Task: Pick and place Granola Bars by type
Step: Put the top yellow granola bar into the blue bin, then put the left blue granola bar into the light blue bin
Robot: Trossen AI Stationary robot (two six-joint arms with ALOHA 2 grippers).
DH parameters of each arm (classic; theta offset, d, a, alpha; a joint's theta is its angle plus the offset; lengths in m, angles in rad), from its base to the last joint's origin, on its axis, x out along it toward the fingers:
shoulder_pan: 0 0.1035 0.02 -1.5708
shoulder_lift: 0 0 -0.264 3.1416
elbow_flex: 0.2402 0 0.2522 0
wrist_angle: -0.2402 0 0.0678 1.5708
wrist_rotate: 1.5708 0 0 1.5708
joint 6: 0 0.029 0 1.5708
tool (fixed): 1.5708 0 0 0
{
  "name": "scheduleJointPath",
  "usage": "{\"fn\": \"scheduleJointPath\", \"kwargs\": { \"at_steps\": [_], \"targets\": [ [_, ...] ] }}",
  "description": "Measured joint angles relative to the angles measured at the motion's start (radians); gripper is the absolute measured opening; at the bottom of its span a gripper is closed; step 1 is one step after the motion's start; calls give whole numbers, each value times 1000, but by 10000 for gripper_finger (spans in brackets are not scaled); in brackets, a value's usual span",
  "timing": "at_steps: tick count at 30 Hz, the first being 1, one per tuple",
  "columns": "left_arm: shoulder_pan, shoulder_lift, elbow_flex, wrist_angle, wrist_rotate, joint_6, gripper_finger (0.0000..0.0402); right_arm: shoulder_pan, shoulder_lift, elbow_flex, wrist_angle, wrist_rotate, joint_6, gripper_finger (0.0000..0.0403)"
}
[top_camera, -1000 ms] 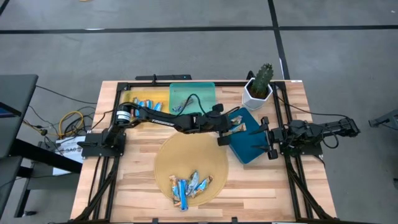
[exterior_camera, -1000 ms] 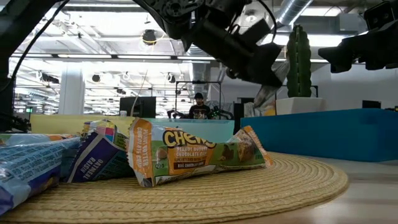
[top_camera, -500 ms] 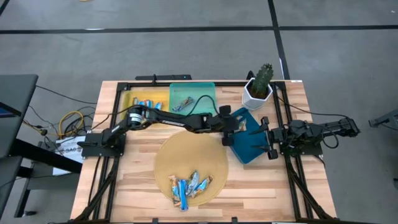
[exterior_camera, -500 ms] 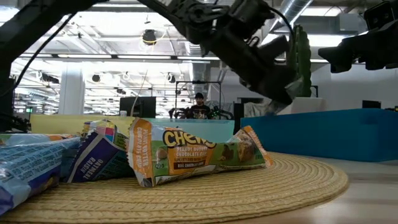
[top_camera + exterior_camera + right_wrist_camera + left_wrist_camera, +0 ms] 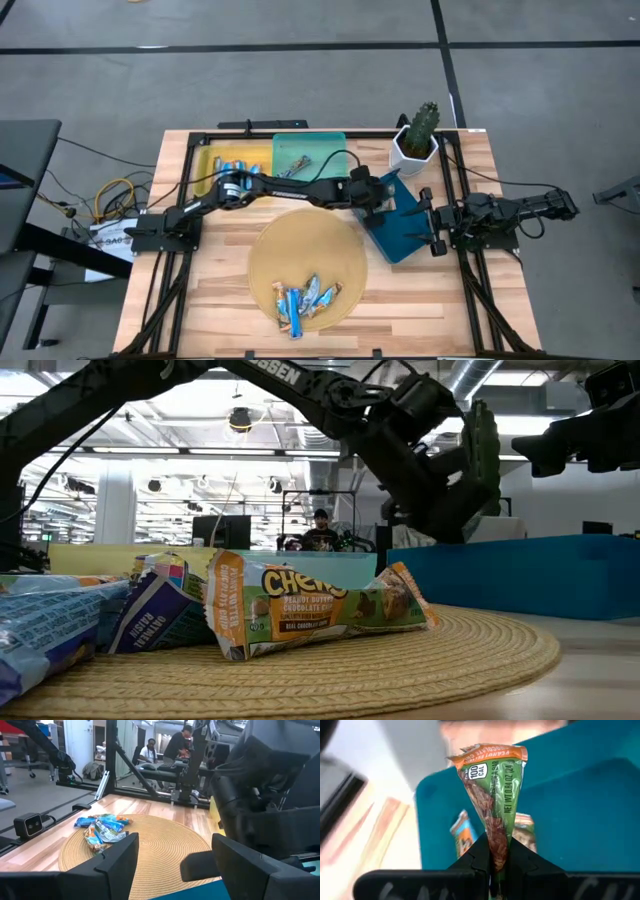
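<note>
Pinching crinkly foil granola bar [image 5: 494, 800], left fingers [image 5: 481, 854], over blue tray [image 5: 580, 815].

From above, the left hand [image 5: 383, 197] covers most of the bar it holds, so only a little of the wrapper can be seen there. In the left wrist view the lower end of that held bar [image 5: 495, 795] disappears between the dark fingers [image 5: 479, 855], and two bars [image 5: 464, 832] lying in the dark blue tray [image 5: 580, 805] are blurred and partly hidden behind it. In the low view the left edge cuts off a blue bar [image 5: 40, 630]. The pile of bars on the round mat [image 5: 305, 297] is too small from above to read. The right wrist view's near arm [image 5: 260, 785] is blurred.
</note>
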Motion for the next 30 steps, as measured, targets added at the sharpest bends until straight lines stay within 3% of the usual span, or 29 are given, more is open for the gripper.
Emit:
{"fn": "scheduleJointPath", "kwargs": {
  "at_steps": [9,21,30],
  "targets": [
    [15,0,-1,-61,-1,-257,23,0,0,0,0,0,0,244],
    [14,0,-1,-68,9,-256,120,0,0,0,0,0,0,244],
    [-9,-1,-1,-8,47,-116,128,0,0,0,0,0,0,244]
  ]
}}
